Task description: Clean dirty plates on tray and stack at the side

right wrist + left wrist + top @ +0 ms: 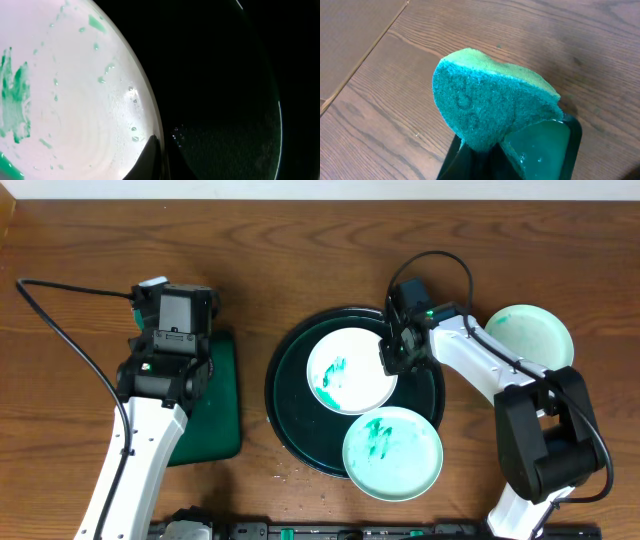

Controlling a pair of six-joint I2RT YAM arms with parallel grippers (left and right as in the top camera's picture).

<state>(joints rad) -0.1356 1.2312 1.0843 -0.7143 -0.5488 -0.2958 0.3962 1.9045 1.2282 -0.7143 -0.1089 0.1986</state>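
Observation:
The round black tray (290,360) holds two white plates with teal smears: one (345,370) in the middle, one (392,452) at the front, overhanging the rim. A third plate (530,335), faintly green, lies on the table at the right. My right gripper (393,358) is shut on the right rim of the middle plate; in the right wrist view the fingers (156,155) pinch that plate's edge (75,100) over the dark tray (225,100). My left gripper (170,330) is shut on a green sponge (490,100) above the small green tray (545,150).
The rectangular green sponge tray (222,400) lies at the left under my left arm. A black cable (60,320) runs over the table at far left. Dark equipment lines the front edge (300,530).

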